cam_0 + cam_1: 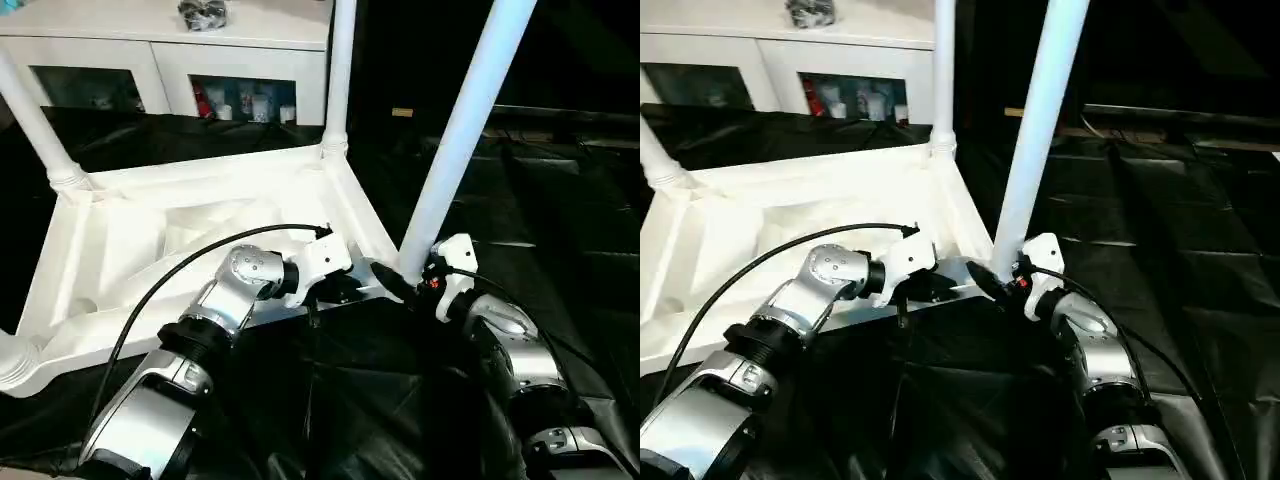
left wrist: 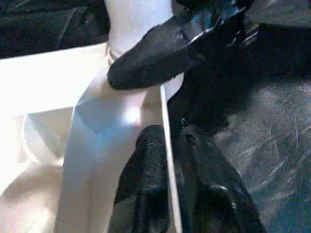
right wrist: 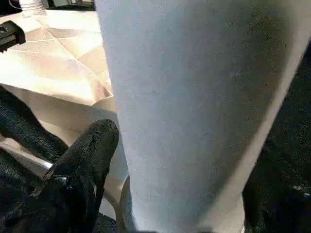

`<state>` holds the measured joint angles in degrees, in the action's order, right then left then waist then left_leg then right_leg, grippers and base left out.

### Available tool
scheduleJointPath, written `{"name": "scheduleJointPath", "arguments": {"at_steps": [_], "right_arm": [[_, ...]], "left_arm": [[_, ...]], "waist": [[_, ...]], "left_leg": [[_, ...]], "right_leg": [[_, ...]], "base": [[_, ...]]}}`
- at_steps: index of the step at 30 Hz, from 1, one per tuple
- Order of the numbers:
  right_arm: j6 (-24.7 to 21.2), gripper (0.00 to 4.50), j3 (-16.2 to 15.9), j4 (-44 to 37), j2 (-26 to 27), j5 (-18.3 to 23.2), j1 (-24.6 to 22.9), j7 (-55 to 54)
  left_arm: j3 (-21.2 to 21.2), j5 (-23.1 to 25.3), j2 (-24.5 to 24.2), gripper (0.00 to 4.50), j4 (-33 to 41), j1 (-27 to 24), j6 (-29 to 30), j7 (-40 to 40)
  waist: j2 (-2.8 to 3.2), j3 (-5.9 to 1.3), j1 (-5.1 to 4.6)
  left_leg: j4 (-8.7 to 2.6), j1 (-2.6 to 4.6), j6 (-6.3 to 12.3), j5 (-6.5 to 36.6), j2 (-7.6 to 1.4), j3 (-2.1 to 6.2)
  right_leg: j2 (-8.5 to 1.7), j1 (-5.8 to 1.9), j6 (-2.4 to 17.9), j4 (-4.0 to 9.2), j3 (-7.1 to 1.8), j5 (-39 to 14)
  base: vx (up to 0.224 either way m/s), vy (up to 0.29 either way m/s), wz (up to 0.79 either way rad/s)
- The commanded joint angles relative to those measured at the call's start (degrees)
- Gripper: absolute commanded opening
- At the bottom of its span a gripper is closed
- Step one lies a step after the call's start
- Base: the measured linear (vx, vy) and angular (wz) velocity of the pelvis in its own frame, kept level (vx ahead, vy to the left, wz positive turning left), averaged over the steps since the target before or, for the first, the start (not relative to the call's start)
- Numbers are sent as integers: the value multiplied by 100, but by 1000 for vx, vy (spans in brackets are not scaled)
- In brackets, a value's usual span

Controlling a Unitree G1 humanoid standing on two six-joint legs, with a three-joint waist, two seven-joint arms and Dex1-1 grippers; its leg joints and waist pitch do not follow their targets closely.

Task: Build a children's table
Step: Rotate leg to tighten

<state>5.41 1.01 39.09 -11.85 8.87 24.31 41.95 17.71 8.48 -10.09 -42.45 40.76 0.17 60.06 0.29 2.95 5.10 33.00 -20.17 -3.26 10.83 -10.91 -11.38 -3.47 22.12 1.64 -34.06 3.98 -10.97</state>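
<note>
The white table top (image 1: pixel 180 250) is lying upside down on the black sheet (image 1: pixel 560 220), with legs standing up from its corners. The robot is working at the near corner, where one leg (image 1: pixel 455 150) is standing in its socket. The right gripper (image 1: pixel 405 282) is sitting at the bottom of that leg with its fingers apart, one on each side, not squeezing. The left gripper (image 2: pixel 167 170) is pinching the thin edge of the table top just beside it, fingers nearly together. If the leg is not pushed all the way in, it could be tipping over once the right gripper is leaving. A bump from either arm could also be knocking it loose.
</note>
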Motion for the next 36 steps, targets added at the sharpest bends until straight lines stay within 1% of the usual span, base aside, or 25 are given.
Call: {"name": "scheduleJointPath", "arguments": {"at_steps": [1,2,3,4,8,16,17,19,21,22,23,24,25,27,30,31,34,36], "right_arm": [[-110,373,-122,57,10,-54,-123,90],[-114,373,-124,64,4,-48,-121,118],[-117,373,-124,69,1,-45,-120,134],[-123,373,-123,62,-2,-41,-123,148],[-122,373,-172,4,-31,-62,-156,216],[-124,373,-177,3,-48,-46,-169,255],[-128,373,-175,-2,-51,-45,-169,255],[-142,373,-166,-26,-54,-32,-175,253],[-141,373,-154,-30,-58,-21,-176,251],[-145,373,-143,-41,-71,-8,-179,261],[-138,373,-132,-46,-98,0,-182,283],[-138,373,-132,-46,-98,0,-182,283],[-132,373,-128,-45,-110,2,-182,293],[-127,373,-113,-47,-148,12,-176,327],[-111,373,-85,-16,-232,21,-131,409],[-109,373,-74,-1,-284,28,-104,465],[-96,373,-80,29,-407,31,-49,632],[-230,373,-61,73,-575,145,33,1017]], "left_arm": [[61,-4,-35,68,60,83,-26,114],[45,-19,-50,68,15,99,-5,134],[43,-30,-56,68,-3,107,6,152],[47,-32,-73,68,-28,118,10,174],[76,-58,-148,68,-47,121,80,334],[13,-59,-82,68,-301,209,15,170],[12,-60,-74,68,-321,219,22,169],[7,-67,-60,33,-345,232,39,194],[2,-87,-48,33,-361,236,39,222],[-11,-119,-31,30,-373,241,35,254],[-11,-154,-19,13,-375,241,32,328],[-11,-154,-19,13,-375,241,32,328],[-3,-167,-16,1,-375,239,27,374],[4,-175,-12,0,-391,240,14,388],[7,-199,-8,0,-421,237,-13,431],[9,-228,-7,0,-415,224,-19,497],[21,-261,-11,0,-398,202,-21,566],[45,-300,-24,0,-348,141,-67,702]], "waist": [[-7,-345,12],[-16,-348,15],[-10,-345,16],[-17,-341,17],[-14,-339,16],[-13,-343,20],[-4,-345,24],[-13,-346,25],[-12,-348,25],[13,-351,30],[8,-351,28],[1,-350,28],[3,-350,32],[13,-343,32],[13,-333,48],[17,-337,61],[24,-357,84],[15,-367,101]], "left_leg": [[-368,19,384,949,-302,154],[-359,14,409,902,-298,151],[-360,17,415,899,-301,151],[-359,17,424,908,-298,145],[-362,23,408,919,-305,144],[-359,27,404,919,-299,143],[-356,27,402,920,-300,143],[-352,18,413,903,-298,142],[-354,22,424,893,-300,144],[-346,19,425,866,-293,144],[-348,22,429,887,-299,141],[-348,20,431,889,-300,143],[-348,23,428,904,-302,142],[-350,24,408,960,-298,141],[-357,53,370,1081,-303,138],[-353,38,369,1048,-301,138],[-338,20,423,883,-309,142],[-319,10,489,779,-299,134]], "right_leg": [[-560,-267,1347,377,-311,-739],[-568,-275,1355,372,-312,-703],[-564,-269,1357,373,-310,-712],[-562,-267,1352,381,-310,-757],[-558,-263,1337,383,-308,-829],[-555,-264,1361,379,-307,-778],[-557,-265,1364,379,-308,-774],[-561,-274,1374,378,-309,-740],[-556,-271,1376,373,-304,-733],[-556,-276,1383,365,-304,-698],[-554,-274,1391,374,-304,-676],[-552,-276,1396,371,-302,-670],[-554,-273,1397,373,-301,-696],[-556,-272,1391,386,-302,-781],[-551,-252,1359,416,-306,-1007],[-557,-268,1354,412,-305,-995],[-546,-279,1399,360,-296,-664],[-543,-292,1449,337,-294,-445]], "base": [[0,0,0],[0,0,0],[0,0,0],[0,0,0],[0,0,0],[0,0,0],[0,0,0],[0,0,0],[0,0,0],[0,0,0],[0,0,0],[0,0,0],[0,0,0],[0,0,0],[0,0,0],[0,0,0],[0,0,0],[0,0,0]]}}
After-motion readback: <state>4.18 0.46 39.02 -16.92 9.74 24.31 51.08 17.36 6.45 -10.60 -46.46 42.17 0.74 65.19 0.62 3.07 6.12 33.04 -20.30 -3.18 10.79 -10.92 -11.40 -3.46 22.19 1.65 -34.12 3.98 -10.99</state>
